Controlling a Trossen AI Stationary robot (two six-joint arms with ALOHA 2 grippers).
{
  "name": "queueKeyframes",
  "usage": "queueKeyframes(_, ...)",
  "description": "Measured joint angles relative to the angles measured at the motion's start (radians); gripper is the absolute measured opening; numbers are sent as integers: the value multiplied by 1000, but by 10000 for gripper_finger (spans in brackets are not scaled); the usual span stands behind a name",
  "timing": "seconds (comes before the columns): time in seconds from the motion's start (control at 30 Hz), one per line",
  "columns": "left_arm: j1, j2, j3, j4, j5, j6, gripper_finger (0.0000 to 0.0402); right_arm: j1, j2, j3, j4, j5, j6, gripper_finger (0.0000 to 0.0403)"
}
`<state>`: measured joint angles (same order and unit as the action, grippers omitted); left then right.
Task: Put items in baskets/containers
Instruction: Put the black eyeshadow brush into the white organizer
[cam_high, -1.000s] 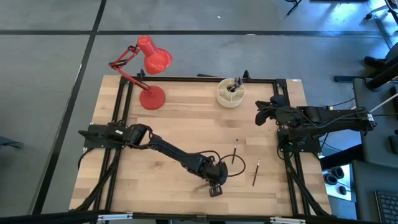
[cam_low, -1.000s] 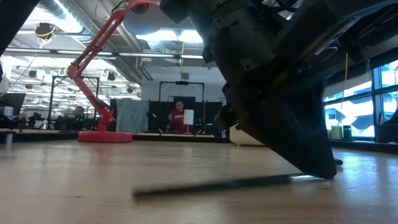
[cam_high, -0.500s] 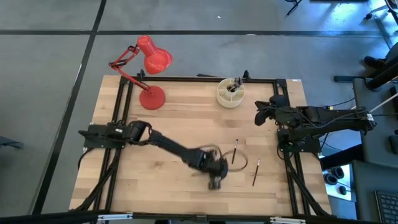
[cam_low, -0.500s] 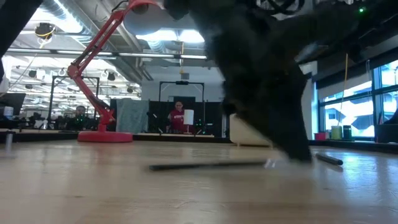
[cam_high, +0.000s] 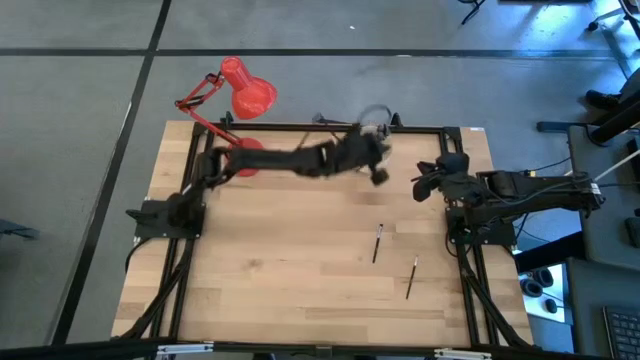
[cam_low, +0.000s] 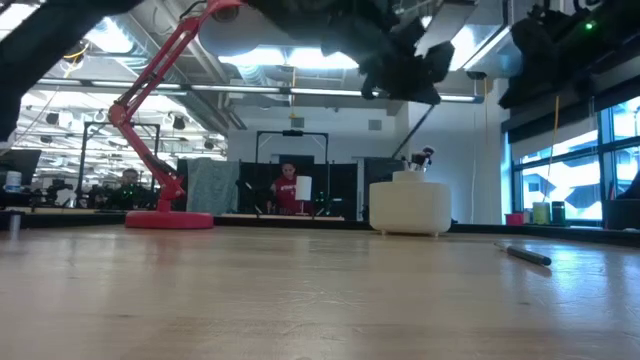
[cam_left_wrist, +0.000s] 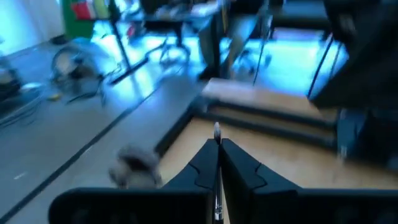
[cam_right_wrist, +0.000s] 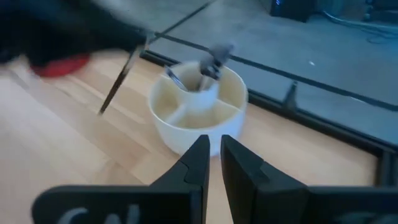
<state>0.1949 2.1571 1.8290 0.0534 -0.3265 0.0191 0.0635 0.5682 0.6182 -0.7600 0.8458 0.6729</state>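
You are not getting any readable text, label, brand, number or sign in these views.

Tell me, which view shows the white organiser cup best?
The right wrist view: the cup fills the middle, dividers and brushes visible. Low view shows only its side wall, raised centre and brush tops. High view: mostly hidden under the left arm. Left wrist view: absent.
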Motion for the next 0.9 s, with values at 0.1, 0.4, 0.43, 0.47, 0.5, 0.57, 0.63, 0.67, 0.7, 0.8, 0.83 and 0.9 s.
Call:
queueKeyframes(0.1, 88, 0, -1, 106, 112, -6, 7, 0, -1, 0, -81, 21, 55, 42)
queueKeyframes(0.4, 215, 33, 0, 238, 242, -13, 7, 0, -23, 8, -145, 126, 90, 42)
queueKeyframes(0.43, 218, 50, 0, 262, 243, -13, 7, 0, -29, 17, -143, 131, 80, 42)
queueKeyframes(0.47, 221, 67, 0, 284, 246, -14, 7, 0, -38, 25, -140, 132, 76, 42)
queueKeyframes(0.5, 222, 79, -1, 300, 256, -20, 7, 0, -46, 31, -139, 133, 71, 42)
queueKeyframes(0.57, 228, 101, -1, 338, 285, -31, 7, 0, -59, 39, -135, 135, 51, 42)
queueKeyframes(0.63, 228, 118, 1, 354, 296, -32, 7, 0, -73, 40, -132, 142, 35, 42)
queueKeyframes(0.67, 228, 125, 0, 349, 296, -33, 7, 0, -79, 40, -132, 152, 27, 42)
queueKeyframes(0.7, 228, 132, 0, 347, 296, -32, 7, 0, -84, 40, -132, 163, 23, 42)
queueKeyframes(0.8, 228, 137, -1, 342, 297, -41, 8, 0, -103, 40, -130, 183, 5, 42)
queueKeyframes(0.83, 228, 136, 0, 341, 296, -46, 8, 0, -110, 40, -129, 185, -3, 42)
queueKeyframes(0.9, 228, 136, 0, 332, 296, -48, 8, 0, -126, 40, -127, 189, -20, 42)
